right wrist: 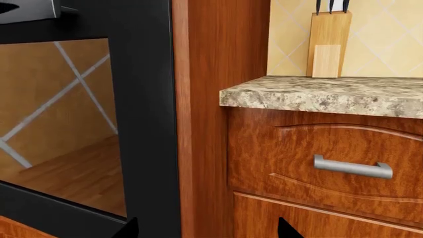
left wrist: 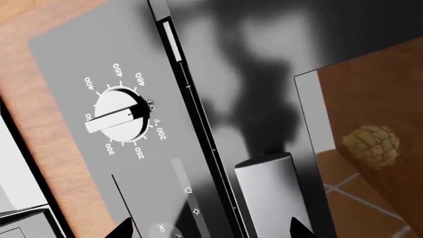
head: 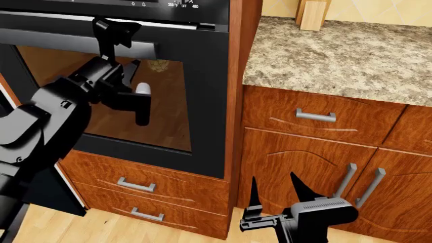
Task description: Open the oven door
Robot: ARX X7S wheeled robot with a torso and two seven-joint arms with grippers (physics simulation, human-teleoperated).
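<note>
From the head view, the left pincer (head: 115,30) is up at the top edge of the oven door (head: 202,101), its black fingers (head: 102,35) open in front of the long silver-grey bar handle (head: 68,40) and apparently not yet touching it, though contact is hard to judge. The door fills the left of that view, black frame around a dark tinted window, set in the reddish-brown cabinet column with two drawers (head: 138,185) below. Its handle runs horizontally across the top, long axis side to side, and the glass faces out toward the robot.

The left wrist view gives what the head camera barely catches: the grey control panel with a white temperature knob (left wrist: 119,116), its pointer near OFF, the numbers ringed around it. Beside the panel runs the door's black top edge, with a stub of the handle (left wrist: 271,188) near two dark fingertips (left wrist: 300,229). A pale round object (left wrist: 373,145) shows in the window glass.

Over to the right wrist view: only here is the knife block (right wrist: 328,44) seen clearly, standing on the speckled stone tabletop (right wrist: 330,96), with a drawer handle (right wrist: 352,167) beneath. The door's right frame (right wrist: 142,124) stands vertical at the edge.

The right pincer (head: 276,195) hangs low in front of the cabinet doors (head: 297,162), prongs spread wide and holding nothing.
</note>
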